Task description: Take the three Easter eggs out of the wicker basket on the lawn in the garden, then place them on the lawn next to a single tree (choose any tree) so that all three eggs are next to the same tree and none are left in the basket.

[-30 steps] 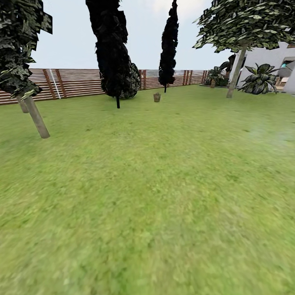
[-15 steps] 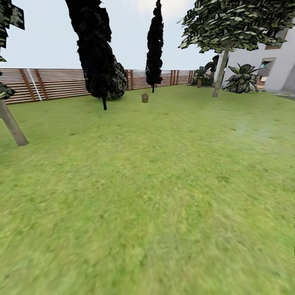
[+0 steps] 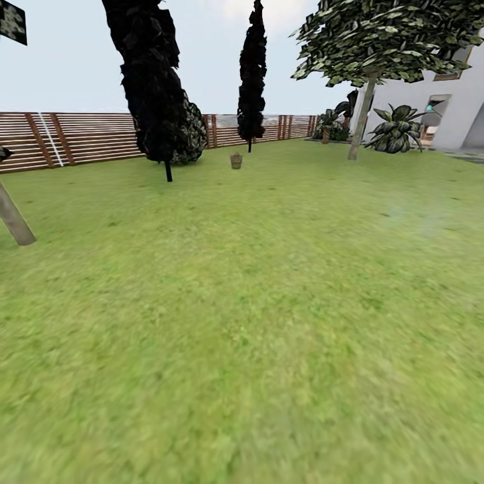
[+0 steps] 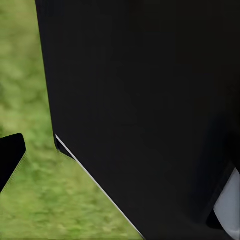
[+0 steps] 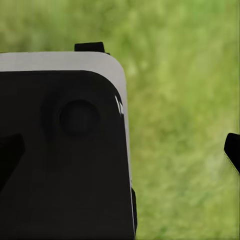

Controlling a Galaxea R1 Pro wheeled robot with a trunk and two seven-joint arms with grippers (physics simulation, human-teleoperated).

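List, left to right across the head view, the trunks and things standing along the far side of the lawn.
Leaning pale trunk → big dark columnar tree → wicker basket → slim dark columnar tree → grey-trunked leafy tree → broad-leaved plant → white house.

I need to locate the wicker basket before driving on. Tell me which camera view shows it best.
The head view: the wicker basket stands small and far off on the lawn, between the two dark columnar trees. The wrist views show nearby grass and dark robot parts, with no basket to make out.
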